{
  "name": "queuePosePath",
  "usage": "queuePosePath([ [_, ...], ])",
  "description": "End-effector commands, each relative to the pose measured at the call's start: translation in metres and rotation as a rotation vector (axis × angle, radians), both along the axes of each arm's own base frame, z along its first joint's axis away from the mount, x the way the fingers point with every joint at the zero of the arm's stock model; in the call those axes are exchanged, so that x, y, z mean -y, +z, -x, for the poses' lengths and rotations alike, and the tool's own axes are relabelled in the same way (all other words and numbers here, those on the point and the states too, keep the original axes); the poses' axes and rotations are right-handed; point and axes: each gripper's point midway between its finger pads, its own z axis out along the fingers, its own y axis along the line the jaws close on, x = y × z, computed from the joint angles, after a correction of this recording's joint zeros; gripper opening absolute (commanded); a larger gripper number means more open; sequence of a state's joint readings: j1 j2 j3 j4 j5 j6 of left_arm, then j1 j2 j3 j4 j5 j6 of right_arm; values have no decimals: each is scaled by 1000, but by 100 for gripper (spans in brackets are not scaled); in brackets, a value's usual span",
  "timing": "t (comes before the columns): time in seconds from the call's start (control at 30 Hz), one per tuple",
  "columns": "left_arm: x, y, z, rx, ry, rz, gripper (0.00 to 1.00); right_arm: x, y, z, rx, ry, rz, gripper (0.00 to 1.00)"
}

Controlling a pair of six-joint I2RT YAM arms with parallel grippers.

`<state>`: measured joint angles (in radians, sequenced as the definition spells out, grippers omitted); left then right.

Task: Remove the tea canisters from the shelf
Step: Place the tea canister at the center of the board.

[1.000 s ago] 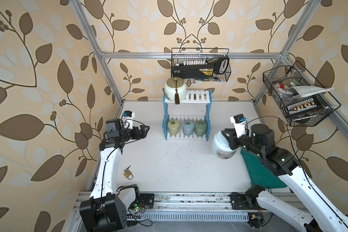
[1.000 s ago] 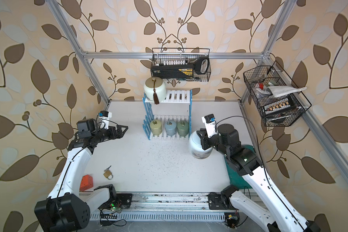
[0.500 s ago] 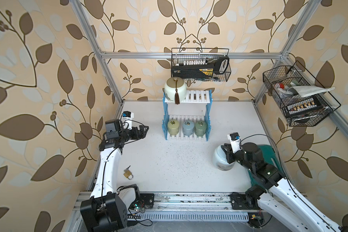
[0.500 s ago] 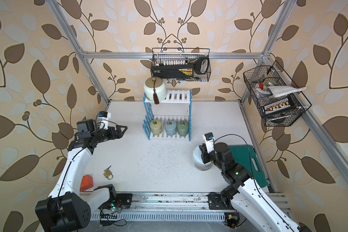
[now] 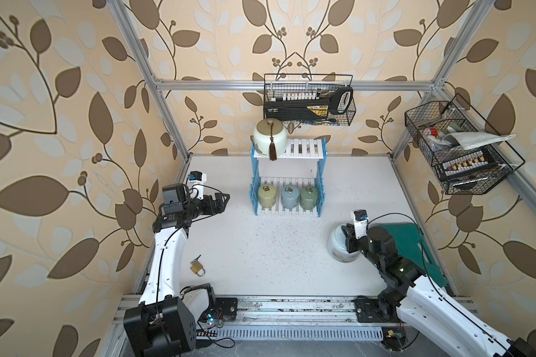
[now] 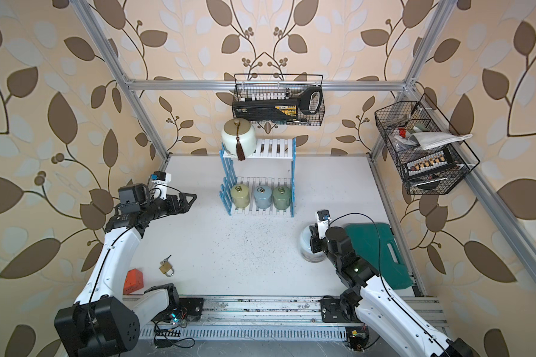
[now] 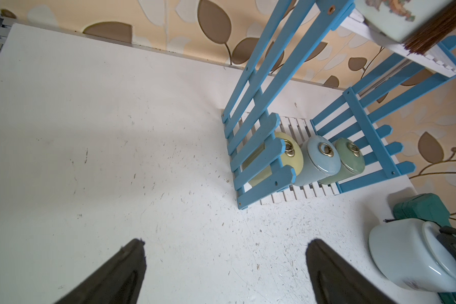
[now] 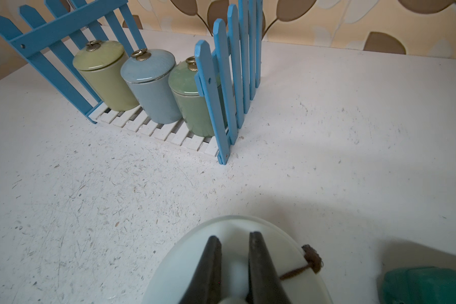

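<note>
The blue-and-white shelf [image 5: 320, 173] stands at the back middle in both top views. On its upper board sits the cream canister [image 5: 270, 139] with a brown tassel. Three small canisters fill the lower board: yellow-green [image 5: 267, 196], grey-blue [image 5: 290, 196] and sage green [image 5: 309, 196]. The pale-blue canister [image 5: 337, 245] is off the shelf, low at the table to the front right. My right gripper [image 8: 233, 237] is shut on its lid knob. Left of the shelf, my left gripper [image 5: 225, 197] hangs open and empty over bare table.
A green case [image 5: 415, 247] lies just right of the pale-blue canister. A brass padlock [image 5: 197, 268] and an orange block [image 6: 133, 279] lie front left. Black wire baskets hang on the back wall [image 5: 308, 102] and the right wall [image 5: 458, 148].
My right arm has carried the pale-blue canister from beside the shelf toward the front of the table and lower. The left arm has not moved.
</note>
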<state>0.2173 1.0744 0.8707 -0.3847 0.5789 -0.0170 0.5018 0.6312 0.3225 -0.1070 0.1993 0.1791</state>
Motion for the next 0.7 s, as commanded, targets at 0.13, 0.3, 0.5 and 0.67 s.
queuePosePath([
  [0.13,0,7,-1,27,-9,14,99,5,37,-10,157,-65,-88,0],
  [0.3,2,9,0,25,-15,22,99,9,35,-6,153,-76,-95,0],
  [0.5,1,4,-1,29,-16,18,99,16,37,-4,157,-103,-74,1],
  [0.67,1,6,-1,35,-20,11,99,12,35,-3,146,-81,-83,32],
])
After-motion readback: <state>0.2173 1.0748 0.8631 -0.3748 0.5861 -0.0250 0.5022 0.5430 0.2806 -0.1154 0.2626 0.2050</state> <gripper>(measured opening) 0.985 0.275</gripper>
